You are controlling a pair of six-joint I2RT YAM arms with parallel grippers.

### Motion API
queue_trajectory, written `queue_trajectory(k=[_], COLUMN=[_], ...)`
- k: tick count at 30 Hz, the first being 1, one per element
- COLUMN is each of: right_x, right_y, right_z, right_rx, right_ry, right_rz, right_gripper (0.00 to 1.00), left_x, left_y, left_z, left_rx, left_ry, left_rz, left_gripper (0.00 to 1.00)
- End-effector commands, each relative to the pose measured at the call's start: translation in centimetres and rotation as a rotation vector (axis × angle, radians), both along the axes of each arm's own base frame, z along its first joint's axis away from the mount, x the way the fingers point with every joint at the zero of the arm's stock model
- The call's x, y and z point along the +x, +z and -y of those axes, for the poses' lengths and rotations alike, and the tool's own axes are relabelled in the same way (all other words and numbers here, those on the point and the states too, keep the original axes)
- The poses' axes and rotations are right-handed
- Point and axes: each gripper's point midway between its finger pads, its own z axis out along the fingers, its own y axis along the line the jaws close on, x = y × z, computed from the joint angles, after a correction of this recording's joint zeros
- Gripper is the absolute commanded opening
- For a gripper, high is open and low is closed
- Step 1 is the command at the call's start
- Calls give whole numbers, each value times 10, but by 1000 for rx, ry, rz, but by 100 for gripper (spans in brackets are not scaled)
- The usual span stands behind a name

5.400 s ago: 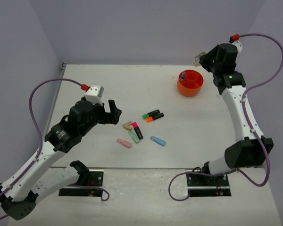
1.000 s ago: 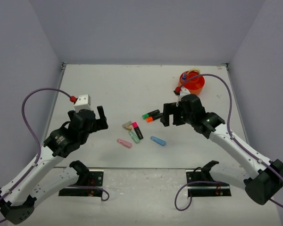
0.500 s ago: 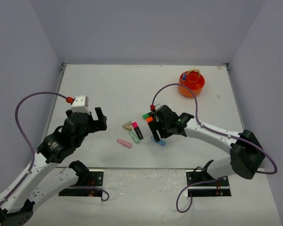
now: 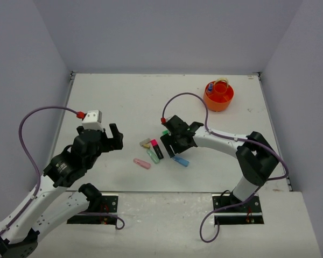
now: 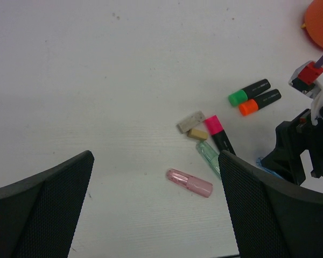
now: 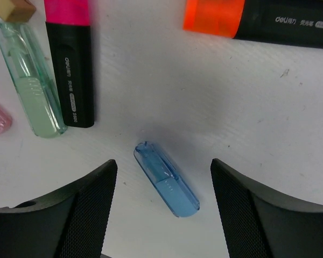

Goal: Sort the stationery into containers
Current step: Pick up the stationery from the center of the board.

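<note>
On the table, a blue eraser (image 6: pixel 167 179) lies at an angle between the fingers of my right gripper (image 6: pixel 162 167). The gripper is open and touches neither side of it. In the top view that gripper (image 4: pixel 175 151) sits low over the blue eraser (image 4: pixel 181 160). Close by lie a green eraser (image 6: pixel 31 91), a pink-capped highlighter (image 6: pixel 70 64) and an orange-capped highlighter (image 6: pixel 258 19). A pink eraser (image 5: pixel 189 183) lies ahead of my open, empty left gripper (image 5: pixel 155 177), which hovers to the left of the pile. The orange tub (image 4: pixel 218 97) stands at the back right.
A green-capped highlighter (image 5: pixel 249 92) lies beside the orange-capped one (image 5: pixel 259 102). Small grey (image 5: pixel 190 121) and tan (image 5: pixel 197 134) pieces lie left of the pink-capped highlighter (image 5: pixel 218 133). The tub holds a blue-topped item; grey walls enclose the table.
My right arm has swung from near the tub to the pile and come down over the blue eraser, its jaws narrowing. The left arm has drawn back slightly.
</note>
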Motion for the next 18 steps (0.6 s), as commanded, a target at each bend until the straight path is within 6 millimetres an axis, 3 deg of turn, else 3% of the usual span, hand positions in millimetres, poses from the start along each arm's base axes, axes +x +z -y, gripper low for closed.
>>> queue_trajectory(k=[1, 12, 18], right_x=[-18, -36, -44], right_y=[-1, -26, -38], right_z=[-8, 21, 17], right_rx=[15, -137, -131], right_ry=[71, 66, 90], right_rz=[-37, -120, -171], right_gripper=[72, 68, 52], left_x=[4, 5, 4], left_y=[9, 6, 6], left_z=[4, 4, 5], left_rx=[-9, 0, -2], left_ry=[-21, -20, -25], left_rz=[45, 31, 31], left_gripper=[100, 100, 100])
